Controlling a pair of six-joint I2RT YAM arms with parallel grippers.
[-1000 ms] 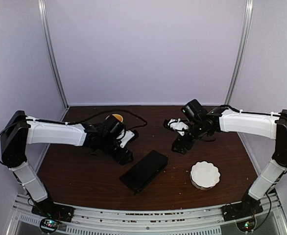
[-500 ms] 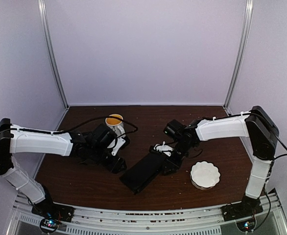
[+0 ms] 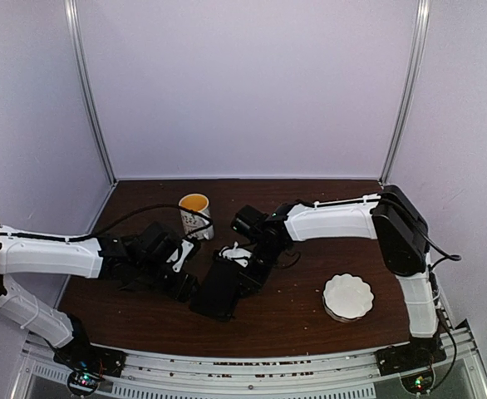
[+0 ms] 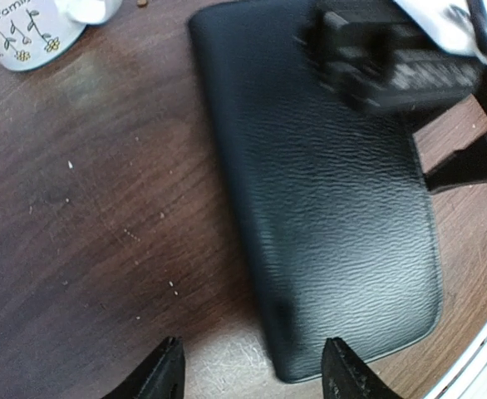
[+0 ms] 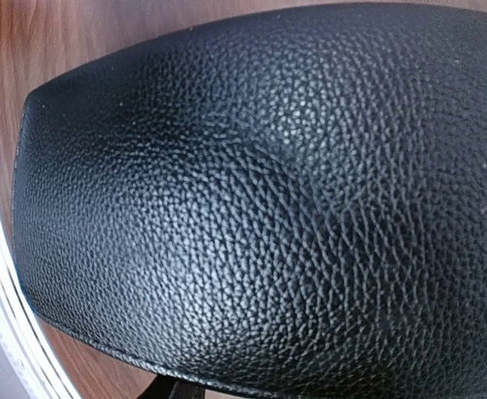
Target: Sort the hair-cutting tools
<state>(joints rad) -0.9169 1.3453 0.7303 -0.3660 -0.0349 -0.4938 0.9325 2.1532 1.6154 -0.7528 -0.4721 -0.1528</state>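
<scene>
No scissors and no thin black clip pieces show in any view. The black zip case [image 3: 217, 291] lies flat on the brown table, long axis running near-far. My left gripper [image 3: 185, 283] is open and empty, low over the table at the case's left near corner; in the left wrist view its fingertips [image 4: 165, 372] straddle that near end of the case [image 4: 327, 191]. My right gripper [image 3: 245, 268] sits on the case's far end. The case [image 5: 268, 191] fills the right wrist view and hides the fingers.
A white patterned mug [image 3: 195, 214] stands behind the left gripper and shows in the left wrist view [image 4: 27, 33]. A white scalloped dish [image 3: 348, 297] sits at the front right. The table's metal front rail [image 3: 252, 366] runs in front of the case.
My right arm swept from the back right onto the case and moved left with it; the case shifted left and turned. My left gripper drew back toward the front left.
</scene>
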